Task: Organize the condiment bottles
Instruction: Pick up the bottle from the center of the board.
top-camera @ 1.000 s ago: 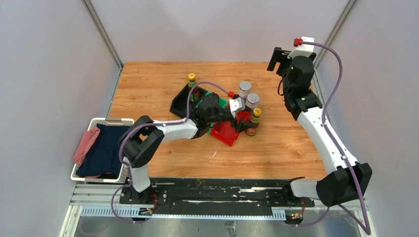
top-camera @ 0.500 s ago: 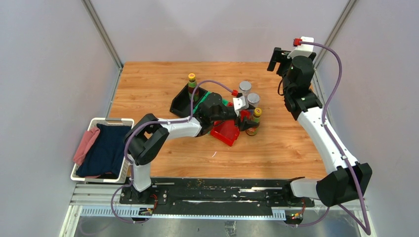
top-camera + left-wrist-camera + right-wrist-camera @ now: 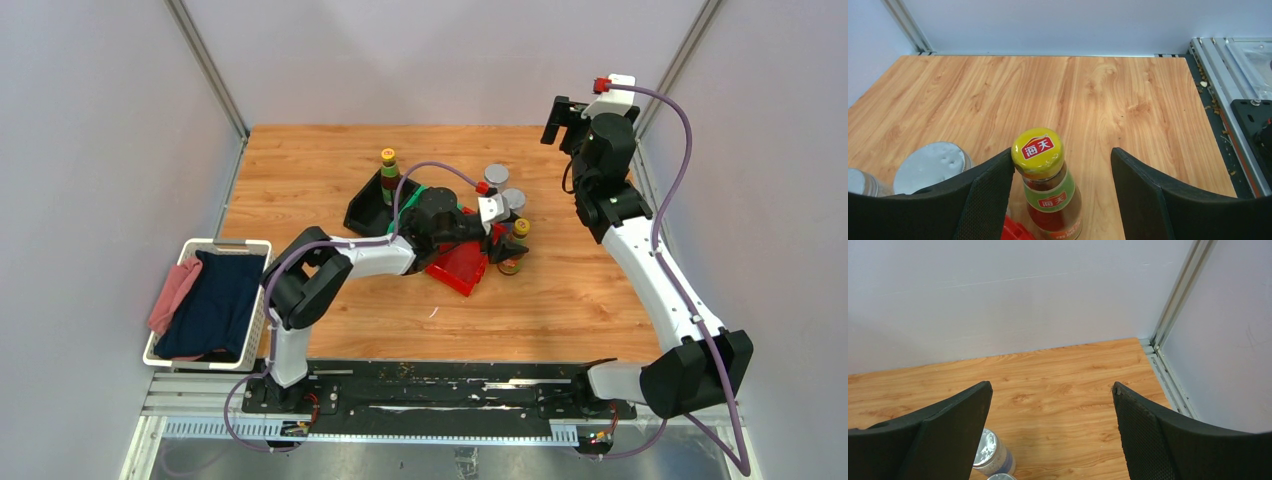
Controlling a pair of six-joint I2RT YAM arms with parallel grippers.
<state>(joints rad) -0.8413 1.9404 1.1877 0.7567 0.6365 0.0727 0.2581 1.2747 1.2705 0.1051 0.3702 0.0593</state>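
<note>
On the counter (image 3: 330,160), right of centre, the grasp step is judged to be in hand. The left arm (image 3: 350,258) is stretched across the bins; the right arm (image 3: 650,270) is held up at the far right corner, away from the work. A basket (image 3: 228,243) of cloths is seen off the left edge. The black bin (image 3: 362,212) is placed left of centre with the twin bottle (image 3: 388,172) upright in it. The red bin (image 3: 460,268) is set just beside the target, on its left.

The left hand (image 3: 1062,155) is held apart around the brown bottle (image 3: 1054,202), which stands upright on the counter. One finger is close against its cap (image 3: 1038,148), the other is well apart. The right hand (image 3: 1052,390) is also apart, with nothing between its fingers. Two shakers (image 3: 505,188) are stood just behind the target. No clear bottles can be made out.

Next, the fingers would need to be centred on the bottle and closed. A lift high enough to clear the red bin wall is called for, probably followed by a carry to the twin's bin.

Room: bare counter is left right of and nearer than the target. The shakers and the red bin rim crowd the far and left sides. The right rail and back wall are well apart from it.
</note>
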